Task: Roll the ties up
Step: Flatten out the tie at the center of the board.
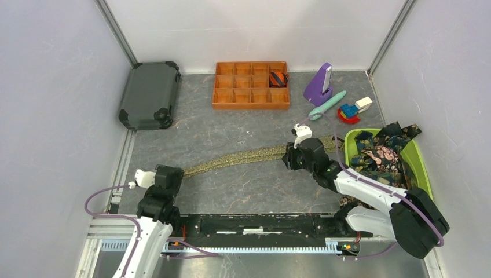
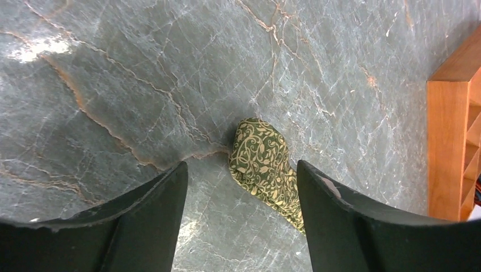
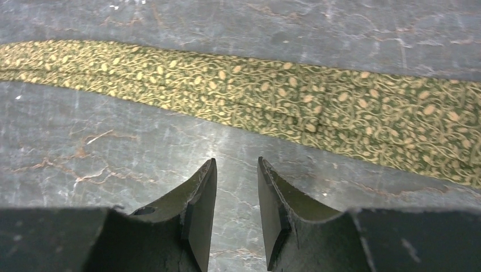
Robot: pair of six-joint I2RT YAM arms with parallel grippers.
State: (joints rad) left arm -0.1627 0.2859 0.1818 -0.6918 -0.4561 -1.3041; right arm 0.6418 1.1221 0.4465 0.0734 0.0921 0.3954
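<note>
2 claws are sitting along 1 olive-green tie (image 1: 255,155) that is lying stretched across the tabletop (image 1: 231,191).

From the left: 1 dark case (image 1: 149,94) is lying at the far left corner. The left claw (image 2: 241,170) is standing released, jaws wide apart, with the tie's narrow end lying on the tabletop between them, close beside the right finger (image 2: 340,215); no grip is showing. 1 orange tray (image 1: 251,106) of 12 compartments is holding 1 rolled striped tie (image 1: 278,79) in its far-right cell. The right claw (image 3: 237,164) is hanging just beside the tie's wider part, jaws parted only a little, holding nothing, with bare tabletop showing in the gap. At the right, 1 green basket (image 1: 421,168) is holding a heap of dark patterned ties (image 1: 379,156); I cannot count them.
</note>
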